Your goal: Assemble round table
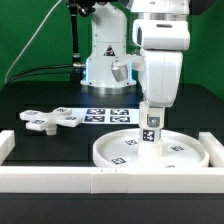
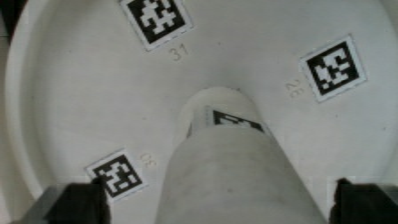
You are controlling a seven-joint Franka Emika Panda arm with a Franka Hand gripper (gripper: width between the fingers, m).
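Wrist view: the end effector (image 2: 222,203) straddles the upright cylinder leg (image 2: 228,150) with a gap on each side — spread, not clamping. The leg stands mid-way on the round disc (image 2: 71,90) (rigid, light, slick plastic, I judge) — best gripped squarely across its upper sides.

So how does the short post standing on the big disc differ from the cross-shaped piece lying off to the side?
The leg stands upright on the round disc, between the fingers of the hand; the cross-shaped base lies flat on the black table, apart from the hand. The leg is a cylinder; the base is a flat cross. Both are white with small black-and-white tags.
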